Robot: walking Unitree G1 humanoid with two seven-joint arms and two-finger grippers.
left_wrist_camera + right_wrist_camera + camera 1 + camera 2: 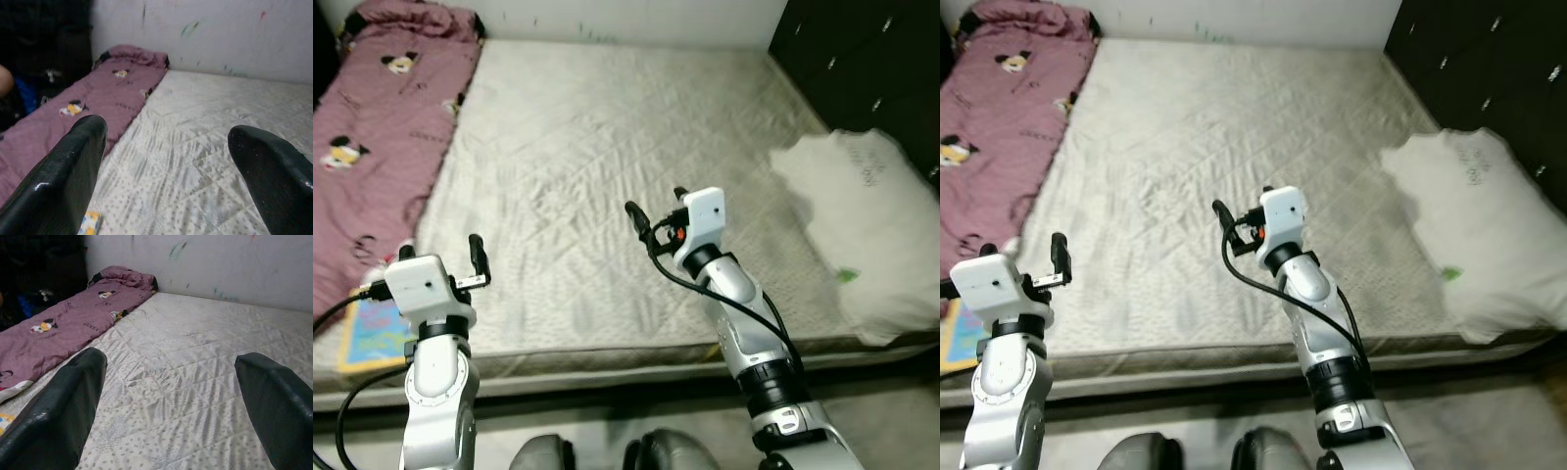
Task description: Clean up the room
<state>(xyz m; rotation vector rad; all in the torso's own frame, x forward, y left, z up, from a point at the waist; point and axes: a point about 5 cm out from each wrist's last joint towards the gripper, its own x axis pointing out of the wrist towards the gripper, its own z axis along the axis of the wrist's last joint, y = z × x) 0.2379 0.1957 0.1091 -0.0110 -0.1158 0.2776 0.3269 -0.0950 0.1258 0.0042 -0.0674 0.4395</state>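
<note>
The robot stands at the side edge of a bare quilted mattress point(607, 166), both arms raised over it. The left gripper point(460, 257) hovers above the near left part of the mattress, its two black fingers point(63, 181) spread wide apart with nothing between them. The right gripper point(654, 217) hovers over the middle of the mattress, fingers point(58, 416) likewise wide apart and empty.

Items around the grippers:
- A pink quilt point(382, 127) with cartoon prints lies bunched along the left side of the mattress, running up to the far wall — it is to the left of the left gripper, apart from it.
- A colourful flat book point(374, 333) lies at the near left corner of the mattress, just beside and below the left arm.
- A white pillow point(867, 225) rests on the right edge of the mattress, well apart from the right gripper.

A dark headboard point(871, 69) stands beyond the pillow on the right. The far wall point(205, 34) is white with small coloured marks.
</note>
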